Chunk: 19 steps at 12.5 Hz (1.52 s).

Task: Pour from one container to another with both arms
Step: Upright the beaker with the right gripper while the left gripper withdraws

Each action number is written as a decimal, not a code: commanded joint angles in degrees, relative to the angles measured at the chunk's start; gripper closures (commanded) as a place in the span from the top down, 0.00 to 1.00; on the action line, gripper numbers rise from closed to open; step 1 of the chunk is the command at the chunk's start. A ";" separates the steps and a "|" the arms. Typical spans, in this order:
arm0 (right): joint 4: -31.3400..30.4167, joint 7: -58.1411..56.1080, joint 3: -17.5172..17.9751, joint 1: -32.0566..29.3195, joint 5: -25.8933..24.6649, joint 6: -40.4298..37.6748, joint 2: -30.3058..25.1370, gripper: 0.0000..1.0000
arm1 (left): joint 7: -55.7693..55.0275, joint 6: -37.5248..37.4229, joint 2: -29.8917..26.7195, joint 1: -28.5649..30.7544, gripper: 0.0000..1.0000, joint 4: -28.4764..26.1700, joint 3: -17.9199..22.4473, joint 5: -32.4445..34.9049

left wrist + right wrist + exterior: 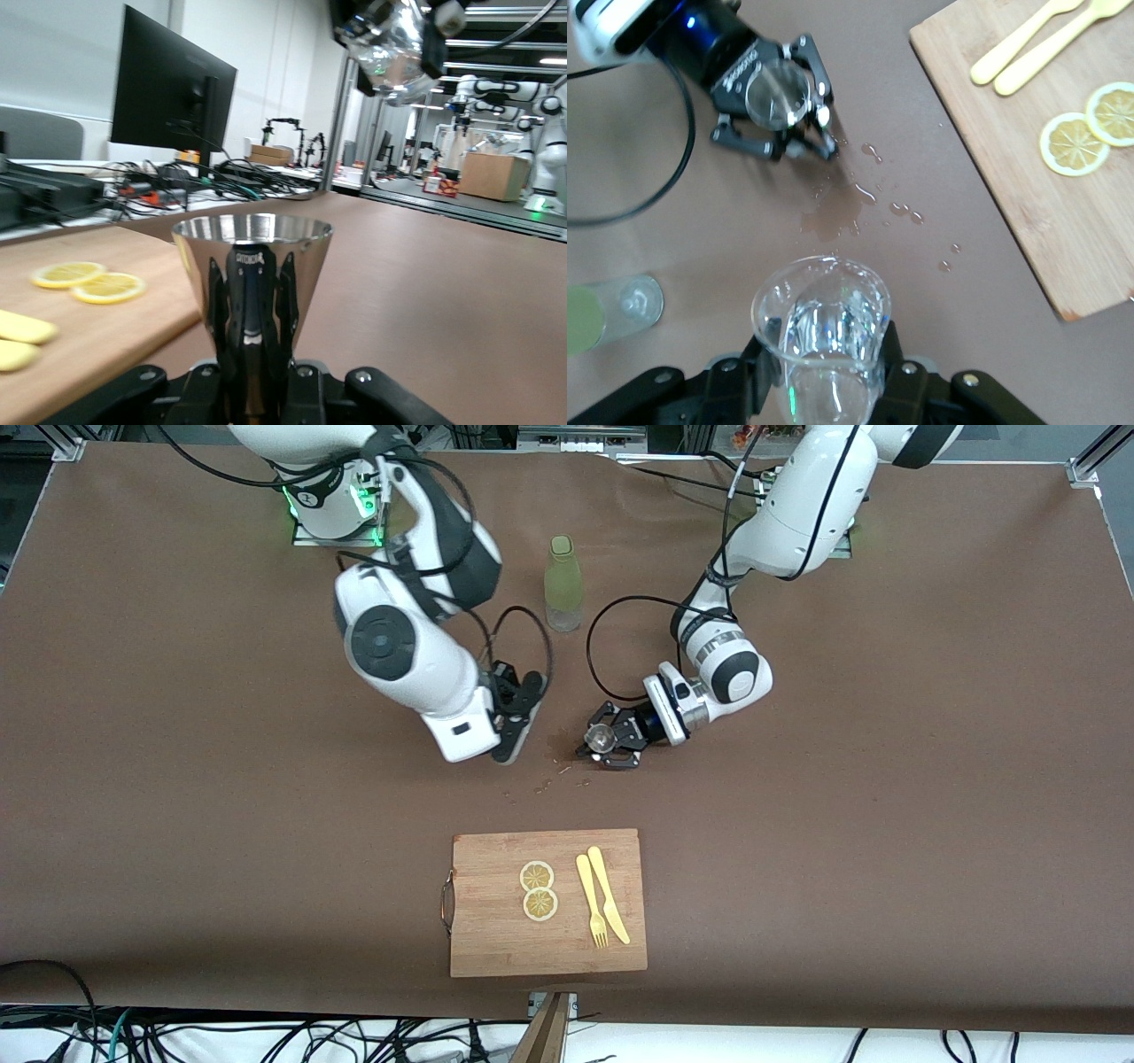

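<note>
Left pincer [607, 744] mid-frame in front view, clamped on metal cup [252, 266], mouth up, I guess to catch pour. Right pincer [514, 722] beside it, clamped on clear beaker [822, 332], held above desk [177, 779] close to cup. Right wrist view shows spilled drops [842, 208] by cup; front view barely. Left wrist view shows beaker overhead. Bottle [563, 584] upper centre, untouched.

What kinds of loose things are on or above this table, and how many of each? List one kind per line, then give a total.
Lemon slices: 2
Yellow cutlery, fork and knife: 2
Cutting board: 1
Bottle: 1
Metal cup, held by the left gripper: 1
Clear cup, held by the right gripper: 1
Total: 8
</note>
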 commanded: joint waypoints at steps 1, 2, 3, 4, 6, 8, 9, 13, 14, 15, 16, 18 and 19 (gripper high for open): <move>-8.63 -8.68 1.33 -6.72 6.56 -0.02 -7.26 0.24 | -2.87 -0.06 -3.77 4.66 0.00 -1.37 -0.07 5.57; -10.48 -12.28 1.41 -9.10 8.41 -0.02 -8.75 0.24 | -4.28 -0.15 -4.30 6.77 0.00 -1.46 -0.16 8.47; -12.15 -15.71 1.41 -11.64 10.70 -0.02 -9.90 0.24 | -5.42 -0.41 -4.74 9.05 0.00 -1.37 -0.33 11.71; -14.08 -19.58 1.50 -14.19 13.68 -0.02 -11.13 0.24 | -7.09 -1.46 -5.10 11.16 0.00 -1.37 -0.33 14.97; -17.77 -29.05 1.59 -18.77 18.52 0.42 -12.45 0.24 | -9.64 -3.48 -5.54 15.82 0.00 -1.29 -0.33 22.26; -21.20 -38.56 1.59 -24.12 24.05 1.21 -13.07 0.24 | -12.54 -6.72 -5.54 19.95 0.00 -0.76 -0.25 28.94; -22.52 -41.82 1.59 -26.50 25.99 0.86 -13.16 0.24 | -13.94 -8.31 -5.54 22.23 0.00 -0.58 -0.25 32.19; -27.46 -57.89 1.59 -35.64 28.37 -0.02 -12.81 0.24 | -17.29 -16.22 -5.28 30.94 0.00 1.17 -0.07 44.50; -27.55 -60.29 1.50 -36.88 28.65 -0.02 -12.46 0.24 | -17.39 -18.06 -5.01 33.05 0.00 1.96 -0.07 47.32; -27.55 -62.75 1.50 -38.81 28.65 -0.11 -11.59 0.24 | -17.39 -20.25 -4.49 34.63 0.00 2.66 -0.07 49.61; -27.55 -64.95 1.50 -40.65 28.56 -0.11 -10.45 0.24 | -17.39 -22.36 -3.53 36.39 0.00 3.63 0.02 51.89; -27.37 -70.91 1.50 -44.09 28.82 0.07 -8.34 0.24 | -18.43 -25.97 -1.77 39.90 0.00 6.08 0.10 56.37; -27.20 -74.25 1.59 -45.49 29.78 0.16 -6.67 0.24 | -19.40 -27.38 -0.46 42.10 0.00 8.62 0.10 59.01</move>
